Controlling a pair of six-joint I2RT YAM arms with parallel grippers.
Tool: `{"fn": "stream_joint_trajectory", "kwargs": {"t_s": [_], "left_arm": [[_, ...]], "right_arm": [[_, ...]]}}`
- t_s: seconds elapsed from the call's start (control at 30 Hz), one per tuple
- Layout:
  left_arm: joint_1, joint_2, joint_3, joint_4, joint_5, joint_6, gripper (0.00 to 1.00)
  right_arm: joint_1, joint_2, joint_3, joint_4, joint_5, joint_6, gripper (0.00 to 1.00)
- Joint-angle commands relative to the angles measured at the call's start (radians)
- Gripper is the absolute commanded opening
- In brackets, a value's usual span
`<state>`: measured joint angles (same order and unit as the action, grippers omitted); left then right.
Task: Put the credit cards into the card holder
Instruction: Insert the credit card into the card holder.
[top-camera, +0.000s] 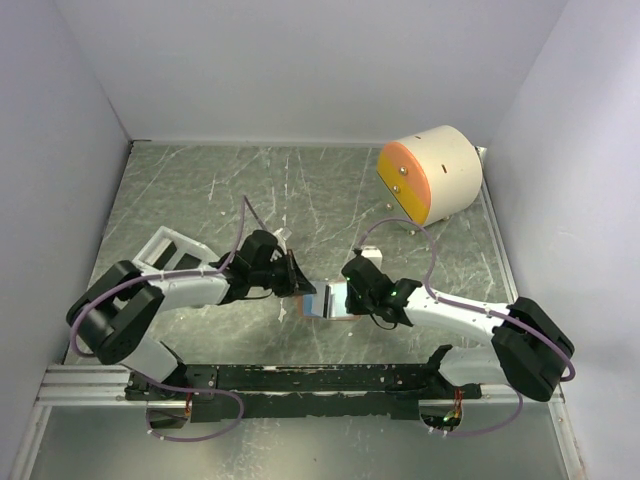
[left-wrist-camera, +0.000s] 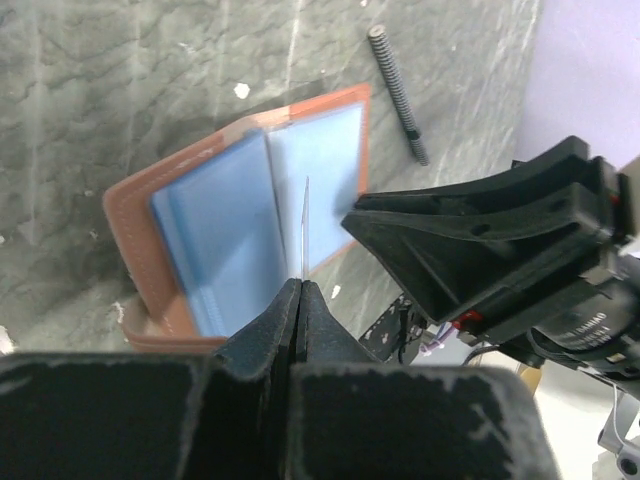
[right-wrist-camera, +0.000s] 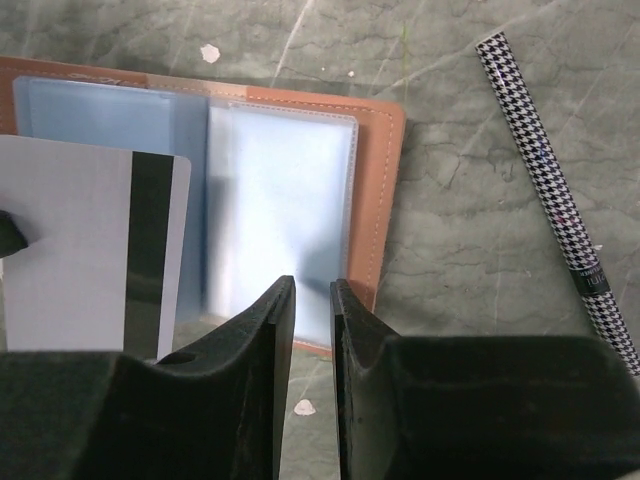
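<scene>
Left fingers (left-wrist-camera: 285, 312) are clenching a credit card (right-wrist-camera: 85, 260), pale with a black stripe, and holding it at a slant just above the card holder (right-wrist-camera: 380, 200). The card is hanging over the holder's clear inner pockets; whether its lower edge is touching them is not resolvable. Right fingers (right-wrist-camera: 265, 340) are standing a narrow gap apart over the near edge of the holder, on the side opposite the card; cannot tell whether they are pinching the holder or only hovering. The holder is lying open and flat on the tabletop (top-camera: 300, 190), salmon-brown cover down, pockets facing up, between the two sets of fingers. A checked black-and-white pen (right-wrist-camera: 560, 170) is lying on the tabletop near the holder, not touching it. A white tray (top-camera: 170, 250) is sitting well apart from the holder on the left arm's side. A cream cylinder (top-camera: 440, 165) with an orange face is lying on its side well beyond the holder, toward the right arm's side.
</scene>
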<state>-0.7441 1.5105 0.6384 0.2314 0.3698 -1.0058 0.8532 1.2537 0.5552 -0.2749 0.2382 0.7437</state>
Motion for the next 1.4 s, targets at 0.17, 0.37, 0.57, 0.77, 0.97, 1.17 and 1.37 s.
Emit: {"fn": "stream_joint_trajectory", "kwargs": {"t_s": [0.17,0.37,0.57,0.77,0.97,1.17,1.37], "left_arm": [[-0.011,0.109,0.024,0.093,0.023,0.022,0.07],[-0.011,0.151,0.045,0.08,0.025,0.04,0.07],[-0.011,0.181,0.051,0.08,0.016,0.044,0.07],[-0.011,0.199,0.052,0.074,-0.011,0.056,0.07],[-0.011,0.213,0.064,0.056,-0.042,0.072,0.07],[-0.011,0.223,0.071,0.047,-0.074,0.078,0.07],[-0.011,0.214,0.06,0.06,-0.095,0.067,0.07]], "right_arm": [[-0.019,-0.017,-0.036,0.036,-0.021,-0.005,0.2],[-0.021,-0.025,-0.046,0.04,-0.025,-0.003,0.2],[-0.021,-0.025,-0.054,0.046,-0.029,-0.002,0.2],[-0.022,-0.025,-0.061,0.054,-0.037,0.0,0.2],[-0.023,-0.031,-0.069,0.052,-0.039,0.006,0.2],[-0.023,-0.037,-0.071,0.044,-0.037,0.007,0.2],[-0.023,-0.046,-0.069,0.038,-0.036,0.009,0.2]]}}
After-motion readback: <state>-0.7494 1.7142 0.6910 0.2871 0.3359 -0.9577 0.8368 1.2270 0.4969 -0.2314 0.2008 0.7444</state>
